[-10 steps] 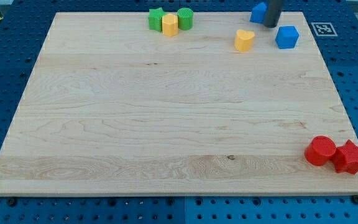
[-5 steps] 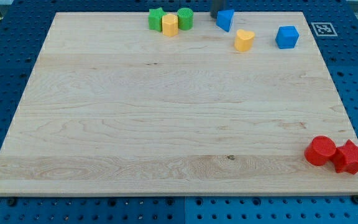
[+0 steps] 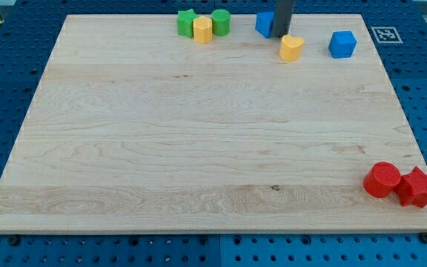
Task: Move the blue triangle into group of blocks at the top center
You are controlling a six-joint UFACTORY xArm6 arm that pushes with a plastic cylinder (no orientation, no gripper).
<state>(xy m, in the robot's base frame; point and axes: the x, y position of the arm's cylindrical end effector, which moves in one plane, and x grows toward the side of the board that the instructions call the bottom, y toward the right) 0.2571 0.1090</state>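
Note:
The blue triangle [image 3: 264,23] sits near the view's top edge of the wooden board [image 3: 199,148], partly hidden by my rod. My tip [image 3: 281,35] is at the triangle's right side, touching or nearly touching it, just above the yellow heart block [image 3: 291,47]. The group at the top centre lies to the triangle's left: a green star [image 3: 187,21], a yellow hexagonal block [image 3: 202,30] and a green cylinder [image 3: 221,21], close together.
A blue cube [image 3: 342,44] stands to the right of the yellow heart. A red cylinder [image 3: 382,179] and a red star [image 3: 418,187] sit at the board's bottom right corner. A printed marker tag [image 3: 385,34] lies off the board at top right.
The blue triangle has slid left from the top right toward the group. My rod went left past it, then came back to the triangle's right side.

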